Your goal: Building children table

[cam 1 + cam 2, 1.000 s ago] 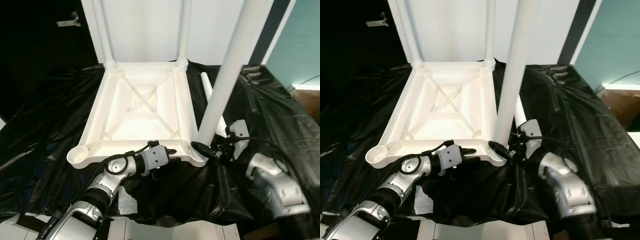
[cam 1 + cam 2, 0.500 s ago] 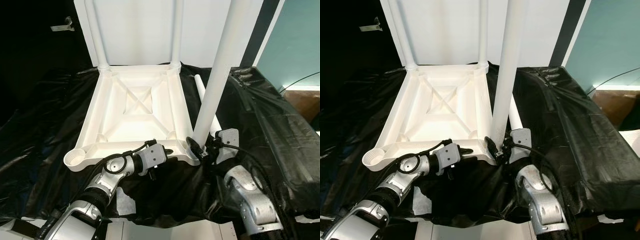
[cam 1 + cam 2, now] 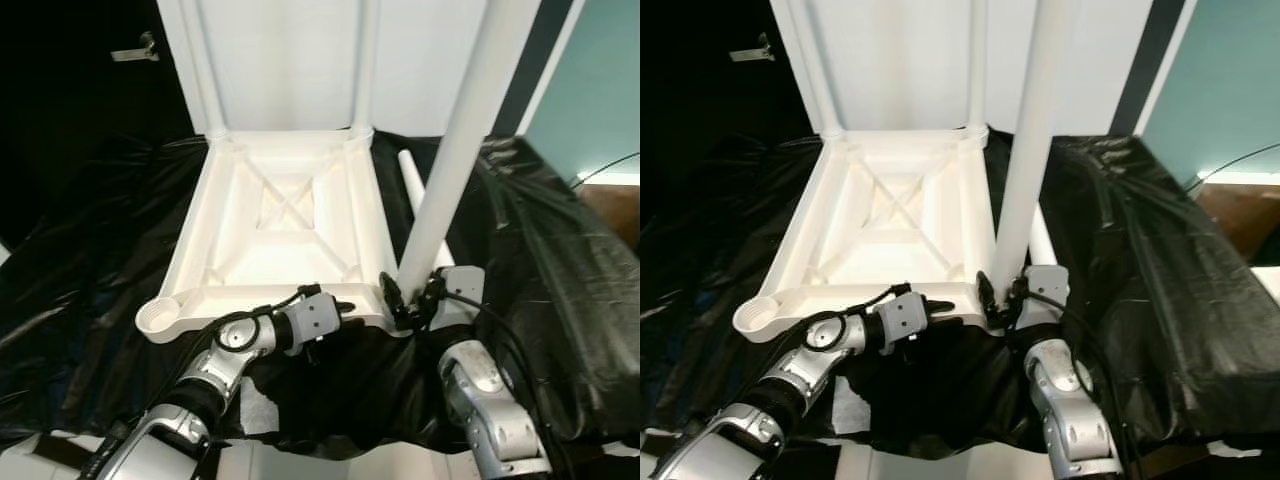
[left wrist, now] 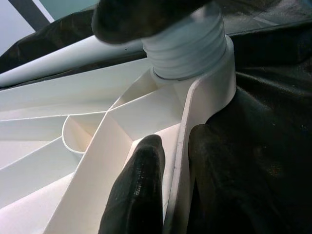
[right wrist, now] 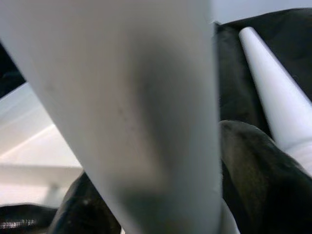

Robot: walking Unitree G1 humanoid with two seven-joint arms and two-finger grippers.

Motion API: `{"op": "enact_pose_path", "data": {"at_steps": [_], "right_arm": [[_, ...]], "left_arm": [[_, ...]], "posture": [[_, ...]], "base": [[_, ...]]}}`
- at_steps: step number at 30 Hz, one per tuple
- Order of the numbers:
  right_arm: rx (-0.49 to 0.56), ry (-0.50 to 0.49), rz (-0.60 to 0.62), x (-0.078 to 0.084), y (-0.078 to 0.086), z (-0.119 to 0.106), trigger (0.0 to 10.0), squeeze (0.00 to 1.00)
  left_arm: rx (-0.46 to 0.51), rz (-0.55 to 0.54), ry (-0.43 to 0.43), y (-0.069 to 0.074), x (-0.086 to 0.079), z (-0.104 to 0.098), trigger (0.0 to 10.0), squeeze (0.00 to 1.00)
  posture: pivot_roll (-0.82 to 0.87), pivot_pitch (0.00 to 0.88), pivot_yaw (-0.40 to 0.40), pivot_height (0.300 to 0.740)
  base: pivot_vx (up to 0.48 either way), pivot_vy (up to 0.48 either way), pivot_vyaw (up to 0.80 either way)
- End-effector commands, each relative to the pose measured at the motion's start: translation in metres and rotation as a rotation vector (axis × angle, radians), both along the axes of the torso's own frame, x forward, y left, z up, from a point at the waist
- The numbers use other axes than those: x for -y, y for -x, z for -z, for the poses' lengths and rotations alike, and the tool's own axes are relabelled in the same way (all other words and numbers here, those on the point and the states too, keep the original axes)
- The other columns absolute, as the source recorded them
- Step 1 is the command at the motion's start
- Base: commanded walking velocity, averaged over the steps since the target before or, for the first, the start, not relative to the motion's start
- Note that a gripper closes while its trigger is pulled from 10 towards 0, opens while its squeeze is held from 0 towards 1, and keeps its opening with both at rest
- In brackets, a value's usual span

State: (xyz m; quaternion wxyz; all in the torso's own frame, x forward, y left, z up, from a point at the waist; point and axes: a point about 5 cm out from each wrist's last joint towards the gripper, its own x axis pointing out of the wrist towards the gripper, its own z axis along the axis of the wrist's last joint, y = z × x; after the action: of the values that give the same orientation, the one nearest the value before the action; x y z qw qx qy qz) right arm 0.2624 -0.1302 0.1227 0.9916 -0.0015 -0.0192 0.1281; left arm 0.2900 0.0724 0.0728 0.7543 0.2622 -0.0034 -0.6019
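Tabletop (image 3: 285,215) (upturned) on black sheeting (image 3: 90,250)

- Right gripper (image 3: 408,303): elbow drawn in from far right, arm now nearly below the socket.
- Table leg (image 3: 455,160): lean altered slightly; threaded end still at the corner socket (image 4: 207,73).

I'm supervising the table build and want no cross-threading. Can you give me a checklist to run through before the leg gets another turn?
1. Right gripper around the leg near its base: ok.
2. Left gripper steadying the tabletop by its near rim, a finger on each side of the rim in the left wrist view: ok.
3. Leg's threaded end sitting in the corner socket: ok, threads partly exposed.
4. Leg straight in the socket: cannot tell; it looks tilted.
5. Spare leg lying on the black sheet, apart from the work: ok.
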Motion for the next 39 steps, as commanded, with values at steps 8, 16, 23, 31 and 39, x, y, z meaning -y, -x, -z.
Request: {"op": "enact_pose_path", "data": {"at_steps": [8, 16, 23, 31, 39], "right_arm": [[-0.061, 0.067, -0.181, 0.024, -0.007, 0.003, 10.0, 0.00], [-0.121, 0.049, -0.544, 0.025, 0.008, -0.001, 10.0, 0.00], [-0.090, 0.171, -0.613, 0.039, -0.002, -0.011, 2.2, 0.00], [-0.128, 0.172, -0.691, 0.051, -0.009, -0.019, 0.0, 0.00], [-0.139, 0.082, -0.673, 0.049, -0.008, -0.014, 0.0, 0.00]], "left_arm": [[-0.180, 0.129, -0.195, 0.031, -0.007, 0.045, 10.0, 0.00], [-0.174, 0.128, -0.196, 0.030, -0.006, 0.044, 10.0, 0.00], [-0.171, 0.125, -0.194, 0.029, -0.004, 0.044, 10.0, 0.00], [-0.172, 0.136, -0.193, 0.030, -0.002, 0.044, 10.0, 0.00], [-0.177, 0.142, -0.195, 0.032, -0.003, 0.045, 10.0, 0.00]], "posture": [[-0.06, 0.017, -0.011, 0.740], [-0.05, 0.004, -0.022, 0.740], [-0.06, 0.000, -0.026, 0.740], [-0.06, 0.002, -0.024, 0.740], [-0.06, 0.008, -0.021, 0.740]], "base": [[0.000, 0.000, 0.00], [0.000, 0.000, 0.00], [0.000, 0.000, 0.00], [0.000, 0.000, 0.00], [0.000, 0.000, 0.00]]}}
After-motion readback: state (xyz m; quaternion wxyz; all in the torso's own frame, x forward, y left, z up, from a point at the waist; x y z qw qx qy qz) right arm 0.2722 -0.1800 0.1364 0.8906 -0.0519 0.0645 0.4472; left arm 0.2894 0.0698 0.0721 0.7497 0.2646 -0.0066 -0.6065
